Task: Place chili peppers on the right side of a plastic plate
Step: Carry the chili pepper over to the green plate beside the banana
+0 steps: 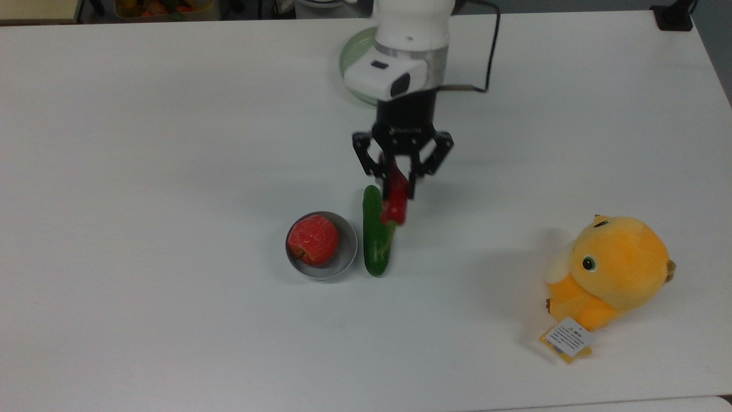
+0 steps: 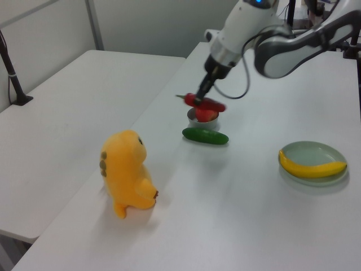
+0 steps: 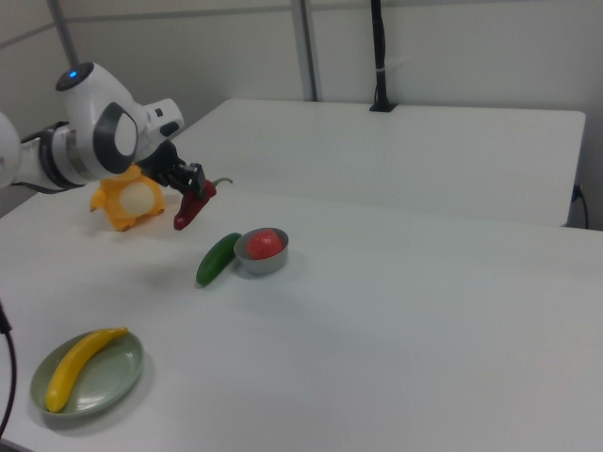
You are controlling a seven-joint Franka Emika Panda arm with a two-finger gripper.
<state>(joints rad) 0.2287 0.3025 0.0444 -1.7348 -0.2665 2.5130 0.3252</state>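
Note:
My gripper (image 1: 398,182) is shut on the long red chili pepper (image 1: 394,199) and holds it in the air above the table. In the top view the chili overlaps the upper end of the dark green cucumber (image 1: 376,243). In the left view the held chili (image 2: 205,103) hangs level above the grey bowl (image 2: 198,119), with the gripper (image 2: 201,97) on it. The right view has the chili (image 3: 193,207) tilted, stem up, in the gripper (image 3: 191,185). The pale green plastic plate (image 2: 333,151) holds a yellow banana (image 2: 313,168); in the top view the arm covers most of the plate (image 1: 350,64).
A grey bowl (image 1: 346,258) with a red fruit (image 1: 312,239) stands beside the cucumber. An orange plush toy (image 1: 609,272) lies at the top view's right. The arm's black cable (image 1: 490,51) loops near the plate.

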